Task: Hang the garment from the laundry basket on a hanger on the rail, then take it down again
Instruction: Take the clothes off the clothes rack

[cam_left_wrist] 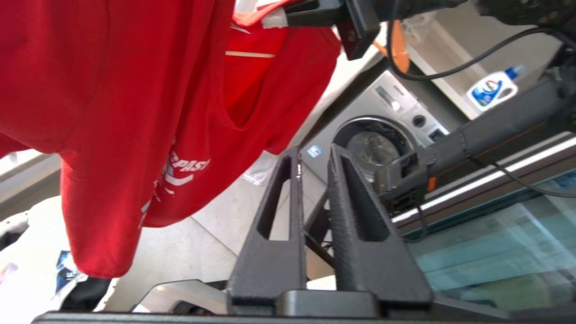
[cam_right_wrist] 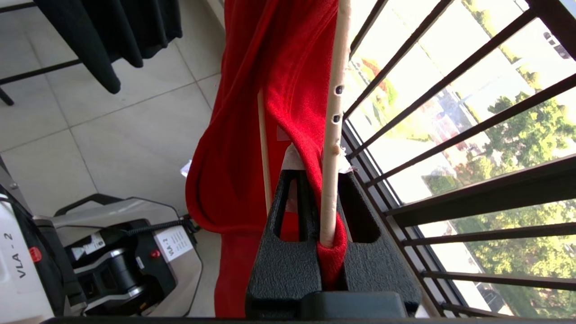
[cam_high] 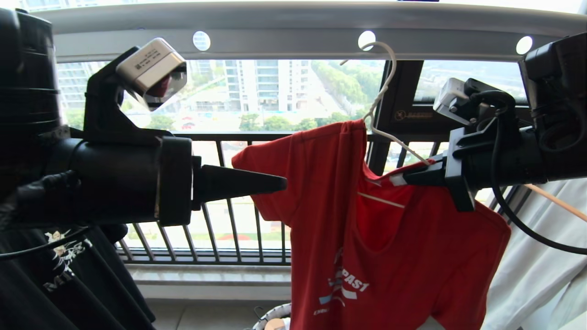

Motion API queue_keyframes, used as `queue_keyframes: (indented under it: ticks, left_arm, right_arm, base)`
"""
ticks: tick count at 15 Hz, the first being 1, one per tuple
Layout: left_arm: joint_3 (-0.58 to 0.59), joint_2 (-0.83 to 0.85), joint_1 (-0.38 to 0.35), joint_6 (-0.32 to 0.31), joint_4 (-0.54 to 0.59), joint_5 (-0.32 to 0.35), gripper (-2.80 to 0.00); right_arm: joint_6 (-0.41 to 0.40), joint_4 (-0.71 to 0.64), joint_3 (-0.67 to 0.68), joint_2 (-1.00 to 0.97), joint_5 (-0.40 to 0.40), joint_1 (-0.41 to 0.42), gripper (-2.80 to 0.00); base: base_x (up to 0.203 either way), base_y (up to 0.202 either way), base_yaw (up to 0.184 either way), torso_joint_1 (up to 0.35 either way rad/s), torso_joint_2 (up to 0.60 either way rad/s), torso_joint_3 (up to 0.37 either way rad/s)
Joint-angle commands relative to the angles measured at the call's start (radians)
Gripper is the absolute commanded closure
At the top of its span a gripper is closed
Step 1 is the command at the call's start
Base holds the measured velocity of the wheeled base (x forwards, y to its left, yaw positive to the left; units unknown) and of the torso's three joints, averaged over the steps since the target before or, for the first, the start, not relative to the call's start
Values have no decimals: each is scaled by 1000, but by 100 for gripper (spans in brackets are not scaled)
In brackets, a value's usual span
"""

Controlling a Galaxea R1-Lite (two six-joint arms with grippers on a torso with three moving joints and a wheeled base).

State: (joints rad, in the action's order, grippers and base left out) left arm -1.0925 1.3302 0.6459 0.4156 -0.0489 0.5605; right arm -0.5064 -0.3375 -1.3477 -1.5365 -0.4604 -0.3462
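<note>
The red T-shirt (cam_high: 367, 238), soft, light and floppy, hangs near the rail's (cam_high: 293, 27) middle on the wire hanger (cam_high: 383, 91), best gripped at the stiff shoulder where the right gripper (cam_high: 415, 176) clamps cloth and wire; the left gripper (cam_high: 275, 184), fingers slightly apart, holds nothing.

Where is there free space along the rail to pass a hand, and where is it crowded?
Free: under the rail, between the left end effector and the hanger hook. Crowded: right of the hook, where the right end effector grips the garment.
</note>
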Motion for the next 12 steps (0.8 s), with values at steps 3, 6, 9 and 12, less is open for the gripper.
queue_keyframes:
  ticks: [3, 6, 9, 12]
  left_arm:
    - [-64, 181, 123, -68, -6, -290, -280]
    - [-93, 234, 180, -145, -12, -423, -280]
    - [-75, 256, 185, -144, -109, -448, -280]
    - [-29, 275, 185, -141, -264, -473, -280]
  right_arm:
    - [-3, -3, -1, -4, 3, -1, 0]
    - [-3, -3, -1, -5, 3, -1, 0]
    - [-3, -1, -1, -5, 3, -1, 0]
    - [-3, -1, -1, -2, 3, -1, 0]
  base:
    - [0, 0, 0, 0, 0, 0]
    - [0, 0, 0, 0, 0, 0]
    - [0, 0, 0, 0, 0, 0]
    - [0, 0, 0, 0, 0, 0]
